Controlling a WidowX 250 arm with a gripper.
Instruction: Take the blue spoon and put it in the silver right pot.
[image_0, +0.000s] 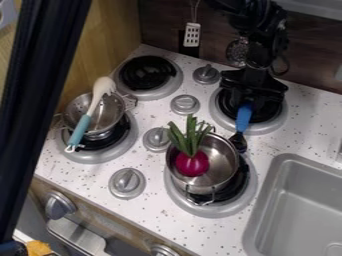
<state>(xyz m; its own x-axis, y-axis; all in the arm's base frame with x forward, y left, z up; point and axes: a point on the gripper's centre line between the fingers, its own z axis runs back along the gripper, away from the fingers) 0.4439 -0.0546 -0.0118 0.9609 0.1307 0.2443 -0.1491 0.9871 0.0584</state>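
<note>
Black, my two-finger gripper (250, 101) hangs at the handle end of the blue-handled, dark-headed spoon (244, 118); jaws apart or clamped, I cannot tell. Its long axis runs toward the camera, head beside the silver metal pot's (226, 156) rear-right rim.

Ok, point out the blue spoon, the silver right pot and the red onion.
Blue spoon (244, 117): camera view, on its handle.
Silver right pot (223, 160): camera view, on its inner wall.
Red onion (192, 164): camera view, on its bulb.
</note>
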